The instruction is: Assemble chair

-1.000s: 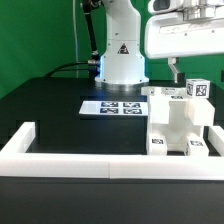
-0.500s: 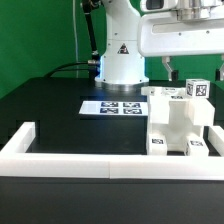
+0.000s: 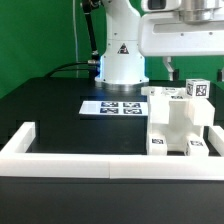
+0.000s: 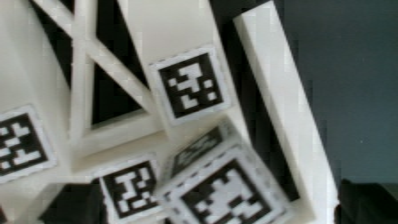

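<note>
Standing at four o'clock in the exterior view, the chair rests on the black table, just behind the low white wall, which hides its foot. Two tagged faces turn toward six o'clock, at the camera. The body steps up toward twelve o'clock, seemingly its long axis, though depth is hard to judge. A tagged block tops its one o'clock corner. The wrist view fills with the cross-braced panel and blurred tags. Above the chair hangs the gripper, jaws wide apart, gripping nothing, its upper body cut off. The marker board lies at nine o'clock of the chair, before the robot base.
</note>
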Tool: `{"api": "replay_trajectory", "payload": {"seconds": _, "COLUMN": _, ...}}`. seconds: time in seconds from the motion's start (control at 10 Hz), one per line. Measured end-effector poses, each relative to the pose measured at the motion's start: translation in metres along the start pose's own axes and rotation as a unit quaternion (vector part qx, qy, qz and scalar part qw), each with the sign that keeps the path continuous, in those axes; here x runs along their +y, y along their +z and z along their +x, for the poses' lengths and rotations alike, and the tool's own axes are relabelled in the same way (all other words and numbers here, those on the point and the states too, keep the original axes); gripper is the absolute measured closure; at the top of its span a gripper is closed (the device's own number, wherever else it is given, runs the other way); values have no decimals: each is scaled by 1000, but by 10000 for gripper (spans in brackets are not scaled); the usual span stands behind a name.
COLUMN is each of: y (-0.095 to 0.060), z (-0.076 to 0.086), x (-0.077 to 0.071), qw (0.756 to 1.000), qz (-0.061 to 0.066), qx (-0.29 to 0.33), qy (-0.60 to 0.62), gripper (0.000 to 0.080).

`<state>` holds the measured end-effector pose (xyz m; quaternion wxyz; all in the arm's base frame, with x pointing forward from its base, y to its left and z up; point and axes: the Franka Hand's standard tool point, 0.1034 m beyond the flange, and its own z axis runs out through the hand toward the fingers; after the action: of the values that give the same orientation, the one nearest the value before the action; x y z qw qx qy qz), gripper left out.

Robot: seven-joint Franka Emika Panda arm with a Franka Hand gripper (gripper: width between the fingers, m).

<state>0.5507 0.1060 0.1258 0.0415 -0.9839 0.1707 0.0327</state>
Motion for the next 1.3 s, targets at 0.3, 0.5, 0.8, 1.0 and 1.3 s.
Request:
{"api": "replay_trajectory", "payload": {"seconds": 0.3, "y": 0, "z": 1, "x": 3, "qw": 1000, "qz": 0, "qx": 0, "qy": 3, "gripper": 151}}
{"api": "replay_trajectory", "payload": {"seconds": 0.5, "y": 0, "z": 3, "x": 1, "qw": 999, "qz": 0, "qx": 7, "qy": -31, "gripper": 151}}
{"api": "replay_trajectory", "payload": {"seconds": 0.8, "y": 0, "z": 7, "x": 2, "qw": 994, "qz": 1, "qx": 19, "qy": -110, "gripper": 151}}
{"api": "replay_trajectory", "payload": {"seconds": 1.0, "y": 2, "z": 4, "x": -1, "qw": 994, "qz": -1, "qx": 22, "qy": -105, "gripper": 151}}
{"api": "replay_trajectory", "payload": {"seconds": 1.3, "y": 2, "z": 5, "x": 1, "qw": 994, "qz": -1, "qx": 22, "qy": -104, "gripper": 415}}
